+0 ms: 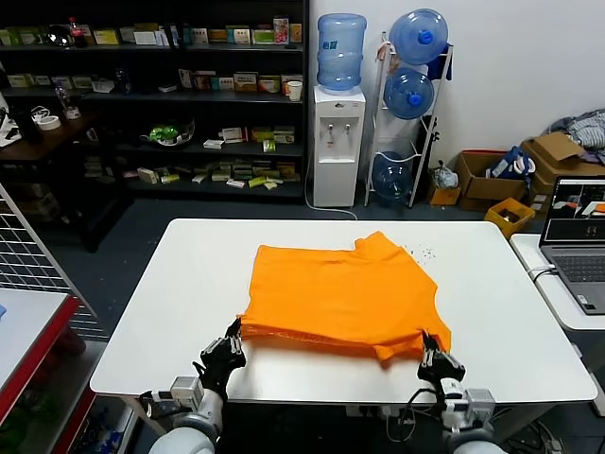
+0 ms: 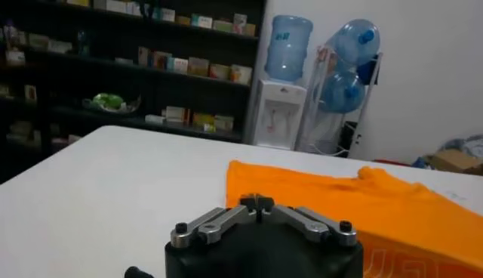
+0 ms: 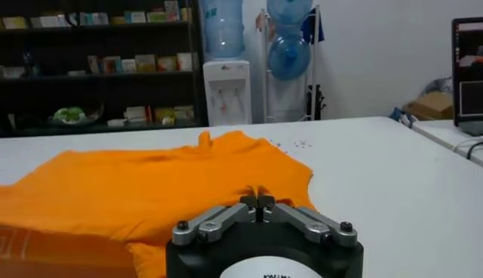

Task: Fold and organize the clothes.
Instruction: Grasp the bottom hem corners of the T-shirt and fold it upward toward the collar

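Note:
The bright orange T-shirt [image 1: 340,293] lies spread on the white table [image 1: 180,284], its near edge along the table's front. My left gripper [image 1: 234,331] is shut on the shirt's near left corner. My right gripper [image 1: 430,342] is shut on the near right corner. In the left wrist view the shut tips of the left gripper [image 2: 257,201] sit at the shirt's [image 2: 377,204] edge. In the right wrist view a small ridge of the shirt [image 3: 151,181] stands pinched at the right gripper [image 3: 257,199]. White lettering shows faintly under the near fold [image 2: 392,264].
A laptop [image 1: 579,241] stands on a side table at the right. A red-edged table [image 1: 28,340] and a wire rack stand at the left. A water dispenser [image 1: 337,142], a bottle rack and dark shelves stand behind the table. Cardboard boxes lie at the back right.

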### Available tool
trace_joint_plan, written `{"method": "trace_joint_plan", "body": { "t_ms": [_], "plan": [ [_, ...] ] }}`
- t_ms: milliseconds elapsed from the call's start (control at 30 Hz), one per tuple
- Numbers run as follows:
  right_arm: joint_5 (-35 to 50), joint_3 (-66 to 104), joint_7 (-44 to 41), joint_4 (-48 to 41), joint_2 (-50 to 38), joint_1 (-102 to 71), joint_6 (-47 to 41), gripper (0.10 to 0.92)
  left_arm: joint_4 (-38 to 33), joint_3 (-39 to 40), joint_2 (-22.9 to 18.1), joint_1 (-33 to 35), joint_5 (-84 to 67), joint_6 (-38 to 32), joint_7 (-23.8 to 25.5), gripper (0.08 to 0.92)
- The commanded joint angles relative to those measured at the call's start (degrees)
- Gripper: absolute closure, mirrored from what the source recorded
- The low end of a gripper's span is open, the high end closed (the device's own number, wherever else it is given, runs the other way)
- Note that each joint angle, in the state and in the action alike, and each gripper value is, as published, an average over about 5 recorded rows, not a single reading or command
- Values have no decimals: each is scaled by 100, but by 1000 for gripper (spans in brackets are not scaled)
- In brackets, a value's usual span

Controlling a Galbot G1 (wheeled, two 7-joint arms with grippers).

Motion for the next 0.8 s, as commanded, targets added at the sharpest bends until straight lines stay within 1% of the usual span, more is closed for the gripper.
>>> {"method": "trace_joint_plan", "body": {
  "t_ms": [33, 267, 367, 467, 600, 800],
  "plan": [
    [386, -142, 116, -878, -123, 1485, -434, 900, 981, 356, -51, -1228, -166, 15, -123, 910],
    [502, -354, 114, -1245, -149, 1921, -516, 900, 1396, 487, -173, -1575, -145, 159, -243, 910],
    [491, -405, 15, -1317, -143, 1962, -542, 878, 1475, 512, -192, -1639, -140, 253, -259, 887],
    [473, -400, -173, -1295, -152, 1876, -552, 808, 1443, 493, -195, -1606, -135, 330, -243, 818],
    [403, -324, -356, -1141, -188, 1607, -480, 687, 1214, 449, -124, -1408, -118, 336, -223, 706],
    [97, -23, -627, -759, -370, 922, -209, 514, 729, 308, 68, -861, -62, 330, -125, 532]
  ]
}}
